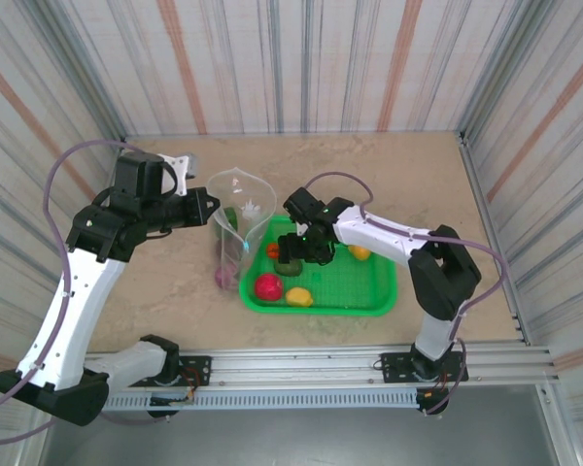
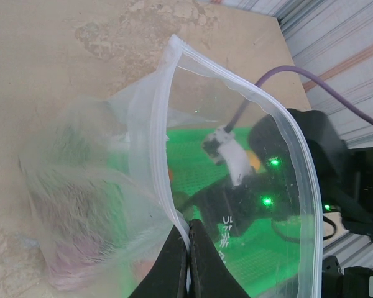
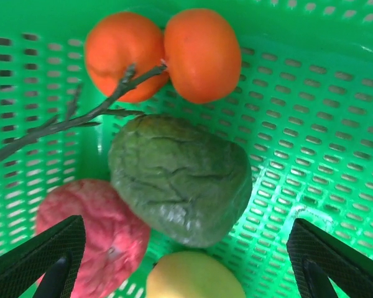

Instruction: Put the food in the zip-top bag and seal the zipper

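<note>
Clear bag (image 2: 93, 186) hangs beside the basket (image 3: 311, 112), my left jaws clamped on its zipper (image 2: 303, 167) to hold the mouth open for loading. My right jaws spread wide, empty, above the green food (image 3: 180, 180) in the basket, poised to grasp.

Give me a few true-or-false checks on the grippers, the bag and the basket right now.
1. The left gripper is shut on the pale zipper strip of the clear plastic zip-top bag. True.
2. The right gripper grips the dark green wrinkled toy vegetable. False: it hangs open over it.
3. In the green mesh plastic basket lie two orange toy fruits on a twig. True.
4. The bag is zipped shut. False: its mouth gapes open.
</note>
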Available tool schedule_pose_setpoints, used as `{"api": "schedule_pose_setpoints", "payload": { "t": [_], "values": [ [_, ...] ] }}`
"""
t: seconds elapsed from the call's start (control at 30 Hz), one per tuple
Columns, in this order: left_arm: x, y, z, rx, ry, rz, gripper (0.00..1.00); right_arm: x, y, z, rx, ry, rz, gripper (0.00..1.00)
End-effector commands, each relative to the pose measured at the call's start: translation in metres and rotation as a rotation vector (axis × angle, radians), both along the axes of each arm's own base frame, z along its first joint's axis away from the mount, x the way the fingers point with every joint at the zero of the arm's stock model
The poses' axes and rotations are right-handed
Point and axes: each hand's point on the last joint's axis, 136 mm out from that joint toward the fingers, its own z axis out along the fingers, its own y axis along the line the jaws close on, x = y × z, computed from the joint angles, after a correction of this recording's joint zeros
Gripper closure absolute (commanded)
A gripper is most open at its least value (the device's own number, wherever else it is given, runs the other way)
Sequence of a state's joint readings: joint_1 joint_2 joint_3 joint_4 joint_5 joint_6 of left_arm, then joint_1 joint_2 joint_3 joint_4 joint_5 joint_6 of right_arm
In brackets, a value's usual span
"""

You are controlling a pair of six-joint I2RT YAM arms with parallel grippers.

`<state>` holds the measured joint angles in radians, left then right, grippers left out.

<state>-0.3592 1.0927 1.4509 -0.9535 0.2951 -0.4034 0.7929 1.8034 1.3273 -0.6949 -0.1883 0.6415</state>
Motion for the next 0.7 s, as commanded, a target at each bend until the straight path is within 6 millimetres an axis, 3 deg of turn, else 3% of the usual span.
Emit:
{"api": "schedule_pose_setpoints", "payload": {
  "t": [0.0, 0.27, 0.47, 0.6, 0.67],
  "values": [
    [-0.001, -0.002, 0.002, -0.002, -0.013, -0.026, 1.0, 0.003, 0.008, -0.01, 0.003, 0.014, 0.041, 0.11],
    [-0.001, -0.004, -0.001, -0.009, -0.004, -0.032, 1.0, 0.006, 0.015, -0.036, -0.01, 0.058, 0.073, 0.12],
    [-0.003, -0.003, -0.001, -0.006, -0.004, -0.032, 1.0, 0.006, 0.014, -0.038, -0.01, 0.062, 0.067, 0.33],
    [-0.003, -0.003, -0.003, -0.008, 0.0, -0.032, 1.0, 0.005, 0.009, -0.027, 0.005, 0.04, 0.056, 0.47],
    [-0.002, -0.004, -0.003, -0.011, -0.001, -0.032, 1.0, 0.005, 0.005, -0.02, 0.01, 0.025, 0.047, 0.48]
  ]
}}
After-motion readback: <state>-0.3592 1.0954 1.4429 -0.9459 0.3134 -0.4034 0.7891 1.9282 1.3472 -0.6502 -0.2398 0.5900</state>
